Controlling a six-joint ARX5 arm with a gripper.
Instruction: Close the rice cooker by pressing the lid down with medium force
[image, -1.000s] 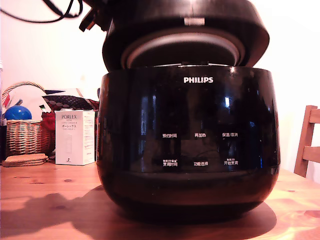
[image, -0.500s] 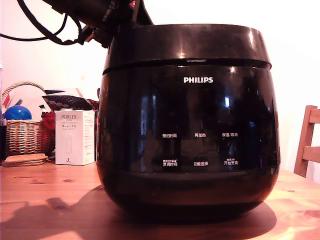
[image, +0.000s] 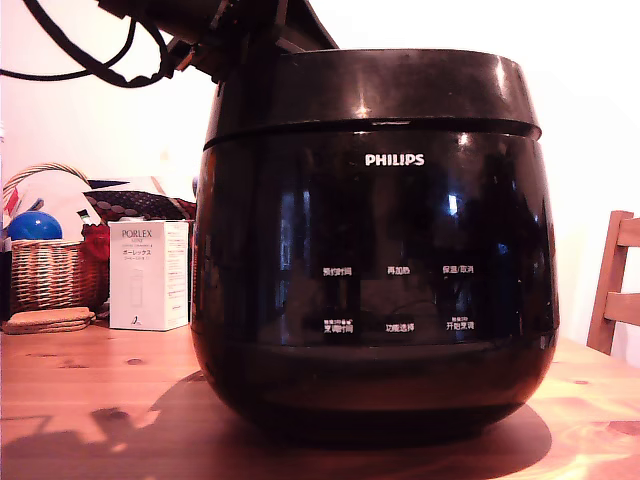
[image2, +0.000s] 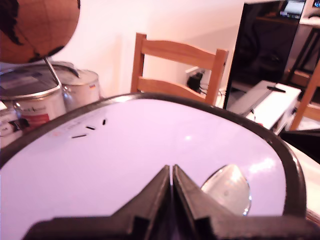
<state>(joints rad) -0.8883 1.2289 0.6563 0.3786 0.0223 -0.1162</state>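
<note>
— So where's the lid (image: 385, 90) now?
— Down on the rice cooker (image: 375, 280), mid-worktop (image: 90, 400). Fingers (image2: 171, 175) pressed together, empty, tips on its top; any push goes straight down.

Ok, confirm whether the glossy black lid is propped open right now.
No, the glossy black lid sits flush on the black rice cooker, only a thin seam showing.

The exterior view is taken from low, near table (image: 70, 400) level, close to the front of the rice cooker (image: 375, 290), which is faced head-on. The wrist view is taken from just behind the closed fingers (image2: 161, 192), looking forward over the lid (image2: 150, 150) beneath them. The lid (image: 380, 90) is shared by both views.
</note>
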